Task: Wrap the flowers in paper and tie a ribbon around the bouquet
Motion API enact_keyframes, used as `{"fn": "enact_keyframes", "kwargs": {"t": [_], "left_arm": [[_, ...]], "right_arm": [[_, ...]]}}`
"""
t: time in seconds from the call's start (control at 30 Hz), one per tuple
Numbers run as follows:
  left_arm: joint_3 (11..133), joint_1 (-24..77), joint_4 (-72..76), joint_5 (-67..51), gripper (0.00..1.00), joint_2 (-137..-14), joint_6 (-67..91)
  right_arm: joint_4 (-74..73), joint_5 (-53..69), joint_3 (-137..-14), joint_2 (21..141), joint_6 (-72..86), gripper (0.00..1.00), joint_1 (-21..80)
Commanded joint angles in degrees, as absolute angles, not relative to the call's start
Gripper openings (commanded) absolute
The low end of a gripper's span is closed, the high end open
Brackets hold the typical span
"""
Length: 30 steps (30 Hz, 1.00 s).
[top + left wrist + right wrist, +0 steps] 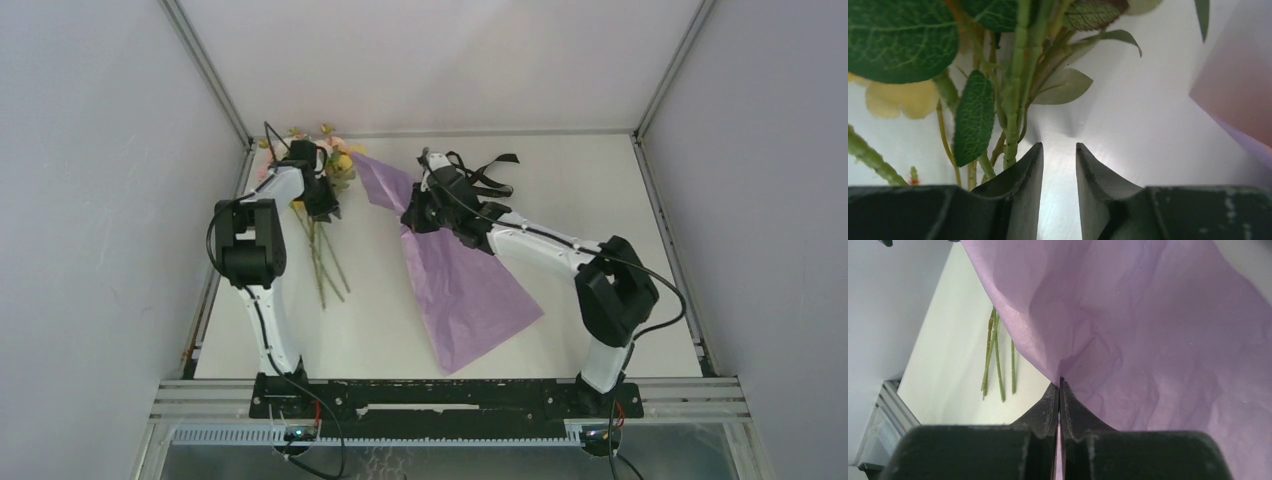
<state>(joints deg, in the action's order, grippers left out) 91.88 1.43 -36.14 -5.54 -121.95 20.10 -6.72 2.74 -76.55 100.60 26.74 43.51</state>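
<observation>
My right tool is shut tight on a fold of the paper, lilac face showing, the sheet draping away from the pinch toward its near corner on the counter. I judge the sheet should travel low and slowly toward the stems, since it is thin and could tear at the pinch. My left tool stands narrow with only bare counter between its tips; the flowers sit just beside one tip, not inside. I would re-centre over the stems below the leaves before closing, so nothing is crushed. Farthest off, the ribbon lies looped beyond my right wrist, untouched.
</observation>
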Motion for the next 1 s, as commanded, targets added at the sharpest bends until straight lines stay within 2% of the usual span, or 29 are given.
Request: {"fn": "enact_keyframes", "kwargs": {"t": [0.0,0.1,0.2,0.27,0.33,0.43,0.53,0.73,0.97], "left_arm": [[91.8,-2.4,-37.2,-0.3,0.35,-116.1,19.8],[91.4,-5.1,-37.4,-2.3,0.35,-114.8,19.4],[90.5,-5.4,-37.7,-5.4,0.37,-112.8,17.7],[89.7,-5.3,-37.0,-6.5,0.39,-110.9,17.1],[89.7,-5.3,-36.4,-7.1,0.41,-108.7,16.3],[90.1,-5.4,-35.7,-7.1,0.46,-105.7,14.3],[89.8,-4.8,-35.9,-6.2,0.50,-102.8,12.8],[85.7,2.9,-37.4,-4.9,0.50,-98.7,6.9],[85.4,8.5,-39.3,-4.6,0.49,-103.7,6.8]], "right_arm": [[0.6,6.3,-83.4,106.3,30.1,0.15,45.0],[-11.2,9.0,-91.8,109.8,22.8,0.40,44.7],[-18.8,10.2,-95.8,109.0,13.9,0.57,42.6],[-21.8,15.3,-96.2,107.2,9.5,0.71,38.9],[-24.5,21.3,-96.5,105.8,7.8,0.78,34.6],[-25.0,27.9,-96.3,105.6,8.6,0.79,27.2],[-24.9,26.9,-98.2,109.1,10.4,0.70,21.8],[-27.2,30.9,-112.4,125.6,15.1,0.29,16.4],[-22.2,30.3,-123.3,140.2,30.0,0.08,13.8]]}}
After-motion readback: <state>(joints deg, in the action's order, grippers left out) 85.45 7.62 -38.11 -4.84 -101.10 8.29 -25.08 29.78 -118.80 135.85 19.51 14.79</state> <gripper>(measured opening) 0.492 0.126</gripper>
